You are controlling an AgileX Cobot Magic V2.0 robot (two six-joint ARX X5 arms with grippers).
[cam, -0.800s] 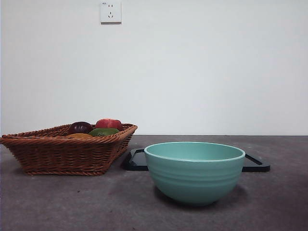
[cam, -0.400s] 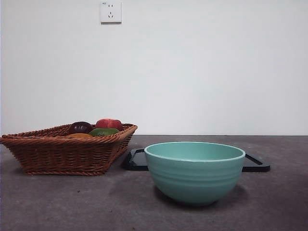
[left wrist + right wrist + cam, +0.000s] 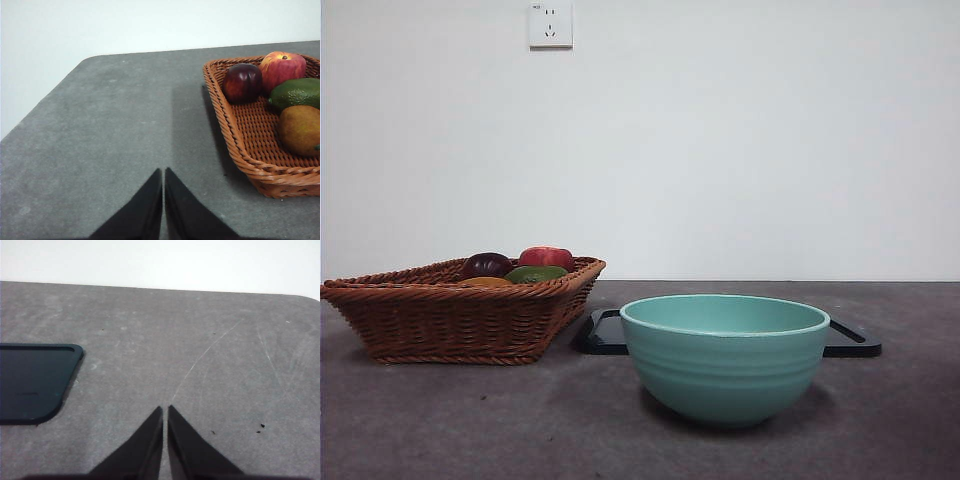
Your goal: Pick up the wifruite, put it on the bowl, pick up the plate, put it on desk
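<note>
The brownish-orange wifruite (image 3: 300,130) lies in a woven basket (image 3: 240,135); in the front view only its top (image 3: 485,282) shows over the basket rim (image 3: 450,290). The mint-teal bowl (image 3: 725,355) stands on the desk (image 3: 520,420) in front of a flat black plate (image 3: 605,335), whose corner (image 3: 35,382) also shows in the right wrist view. My left gripper (image 3: 163,172) is shut above bare desk beside the basket. My right gripper (image 3: 165,410) is shut above bare desk beside the plate. Neither holds anything.
The basket also holds a dark purple fruit (image 3: 242,82), a red-yellow fruit (image 3: 282,70) and a green fruit (image 3: 297,92). A white wall with a socket (image 3: 550,25) stands behind the desk. The desk's rounded corner (image 3: 87,60) lies beyond the left gripper.
</note>
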